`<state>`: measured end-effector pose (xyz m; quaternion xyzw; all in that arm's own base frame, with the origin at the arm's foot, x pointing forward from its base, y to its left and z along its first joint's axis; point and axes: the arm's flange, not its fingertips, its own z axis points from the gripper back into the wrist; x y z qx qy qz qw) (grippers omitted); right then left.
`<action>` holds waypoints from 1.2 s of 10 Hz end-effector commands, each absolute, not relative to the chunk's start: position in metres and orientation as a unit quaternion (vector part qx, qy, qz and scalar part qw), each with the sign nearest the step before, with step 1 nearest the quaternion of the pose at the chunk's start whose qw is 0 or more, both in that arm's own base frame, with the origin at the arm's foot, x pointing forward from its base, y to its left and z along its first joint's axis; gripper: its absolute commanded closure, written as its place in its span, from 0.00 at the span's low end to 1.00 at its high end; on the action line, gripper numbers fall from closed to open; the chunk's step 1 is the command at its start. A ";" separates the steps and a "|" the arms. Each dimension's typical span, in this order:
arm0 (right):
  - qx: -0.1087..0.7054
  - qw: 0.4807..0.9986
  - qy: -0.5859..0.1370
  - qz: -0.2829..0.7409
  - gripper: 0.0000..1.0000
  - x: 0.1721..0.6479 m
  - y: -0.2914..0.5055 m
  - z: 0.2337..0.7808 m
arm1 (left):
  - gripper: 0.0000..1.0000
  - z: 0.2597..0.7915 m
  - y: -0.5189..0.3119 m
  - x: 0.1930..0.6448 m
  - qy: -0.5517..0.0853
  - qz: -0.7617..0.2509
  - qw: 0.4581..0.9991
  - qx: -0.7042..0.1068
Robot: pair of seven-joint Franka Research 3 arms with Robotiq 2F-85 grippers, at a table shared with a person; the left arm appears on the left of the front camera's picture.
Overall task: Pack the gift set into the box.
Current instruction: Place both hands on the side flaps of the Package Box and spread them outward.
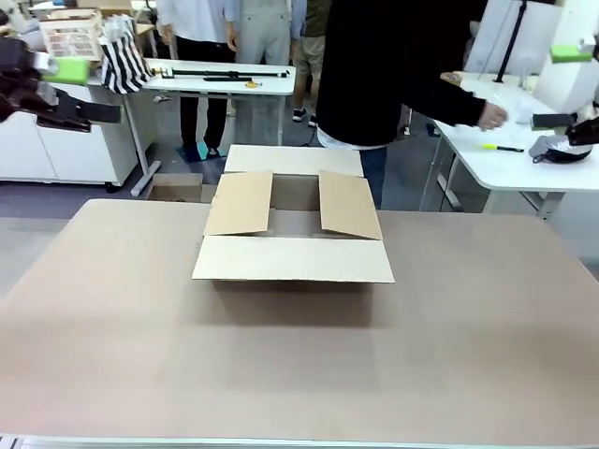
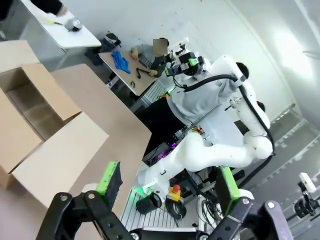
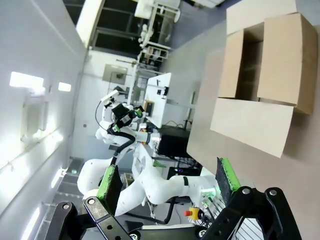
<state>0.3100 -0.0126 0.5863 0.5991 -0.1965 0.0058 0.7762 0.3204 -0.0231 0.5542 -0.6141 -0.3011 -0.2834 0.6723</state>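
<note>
box point(image 1: 292, 259), flaps open, on the table point(image 1: 112, 327); left gripper point(image 2: 168, 181) and right gripper point(image 3: 168, 181) held above the table, jaws apart, empty.

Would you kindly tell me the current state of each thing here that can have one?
box, upright on the table, all four flaps open, nothing seen inside.
left gripper, open, holding nothing, up above the table.
right gripper, open, holding nothing, up above the table.
person's hand, at the side table, away from the box.
</note>
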 end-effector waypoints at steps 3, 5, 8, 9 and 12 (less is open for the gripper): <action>0.609 0.765 -0.210 0.014 0.00 0.315 -0.013 0.586 | 0.00 0.559 -0.022 0.319 -0.316 -0.290 0.663 -0.613; 0.609 0.765 -0.210 0.014 0.00 0.315 -0.013 0.586 | 0.00 0.578 -0.037 0.322 -0.279 -0.252 0.758 -0.533; 0.609 0.765 -0.210 0.014 0.00 0.315 -0.013 0.586 | 0.00 0.619 -0.117 0.383 -0.163 -0.193 0.911 -0.326; 0.609 0.765 -0.210 0.014 0.00 0.315 -0.013 0.586 | 0.00 0.617 -0.142 0.401 -0.135 -0.188 0.937 -0.261; 0.609 0.765 -0.210 0.014 0.00 0.315 -0.013 0.586 | 0.00 0.596 -0.226 0.448 -0.071 -0.194 0.972 -0.112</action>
